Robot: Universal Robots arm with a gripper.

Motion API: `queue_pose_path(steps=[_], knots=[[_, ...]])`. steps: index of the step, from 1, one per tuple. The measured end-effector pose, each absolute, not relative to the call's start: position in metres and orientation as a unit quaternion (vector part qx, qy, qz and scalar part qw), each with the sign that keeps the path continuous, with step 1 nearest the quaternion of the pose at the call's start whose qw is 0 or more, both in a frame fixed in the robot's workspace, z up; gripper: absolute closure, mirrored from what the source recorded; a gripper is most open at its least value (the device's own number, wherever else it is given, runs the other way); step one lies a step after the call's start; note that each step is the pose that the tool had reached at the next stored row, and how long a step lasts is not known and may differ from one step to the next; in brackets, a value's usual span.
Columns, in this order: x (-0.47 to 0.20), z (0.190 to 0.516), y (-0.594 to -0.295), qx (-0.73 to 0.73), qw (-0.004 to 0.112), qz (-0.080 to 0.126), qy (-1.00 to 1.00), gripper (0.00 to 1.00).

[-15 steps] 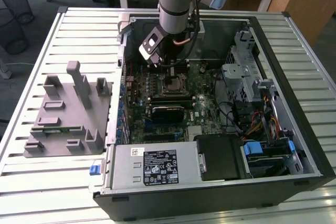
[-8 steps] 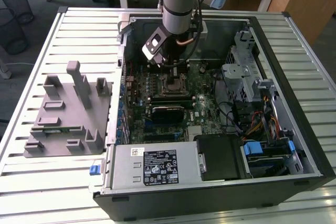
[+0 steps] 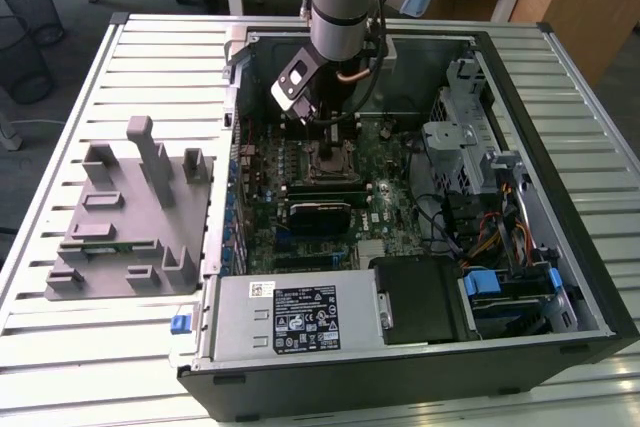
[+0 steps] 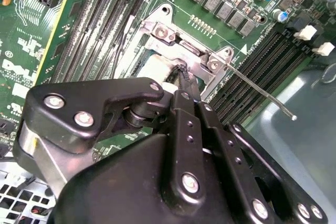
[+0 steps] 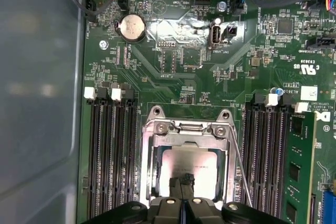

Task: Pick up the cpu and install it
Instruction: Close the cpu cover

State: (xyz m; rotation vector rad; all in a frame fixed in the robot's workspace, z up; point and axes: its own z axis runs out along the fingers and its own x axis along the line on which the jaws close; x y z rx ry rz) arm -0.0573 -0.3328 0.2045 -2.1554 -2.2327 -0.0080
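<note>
In the first wrist view the cpu (image 5: 184, 162), a silvery-white square, lies flat inside the metal socket frame (image 5: 184, 127) on the green motherboard. My gripper (image 5: 182, 181) stands right over the cpu, its two black fingers pressed together with no gap, tips at the chip's top face. The second wrist view shows the gripper (image 4: 182, 75) with its joined tips at a pale corner of the cpu (image 4: 151, 69), beside the frame's hinge (image 4: 173, 38). In the exterior view the gripper (image 3: 325, 132) reaches down into the open computer case above the socket (image 3: 325, 162).
The socket's thin lever (image 4: 262, 94) sticks out sideways. Memory slots (image 5: 110, 145) flank the socket, one holding a memory stick (image 5: 299, 166). A power supply (image 3: 290, 317), a drive cage (image 3: 470, 137) and cables (image 3: 480, 227) crowd the case. A grey fixture (image 3: 130, 207) lies at the exterior view's left.
</note>
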Motion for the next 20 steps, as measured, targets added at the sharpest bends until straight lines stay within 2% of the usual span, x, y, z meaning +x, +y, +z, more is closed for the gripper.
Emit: queue_pose_path(steps=[20], knots=[[-0.0573, 0.2148, -0.3330, -0.694, 0.020, -0.003, -0.719, 0.89]])
